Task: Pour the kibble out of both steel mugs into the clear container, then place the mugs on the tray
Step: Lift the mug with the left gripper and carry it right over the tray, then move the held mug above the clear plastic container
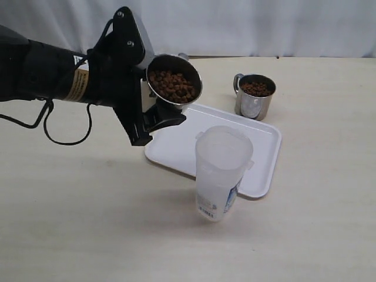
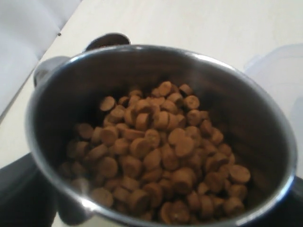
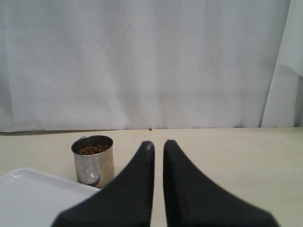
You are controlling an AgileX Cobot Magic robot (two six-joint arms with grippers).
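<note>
Clear container at tray's edge; left claw holds tilted mug; right claw seemingly narrow.

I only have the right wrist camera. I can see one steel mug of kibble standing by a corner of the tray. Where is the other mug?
Observer: The left end effector holds the other mug in the air, tipped, roughly above the far left part of the tray. It is full of kibble, and none is spilling.
Operator: And the clear container, where is it and is anything in it?
Observer: The clear container stands upright on the table at the tray's near edge, lower than the raised mug. No kibble shows through its frosted wall.
</note>
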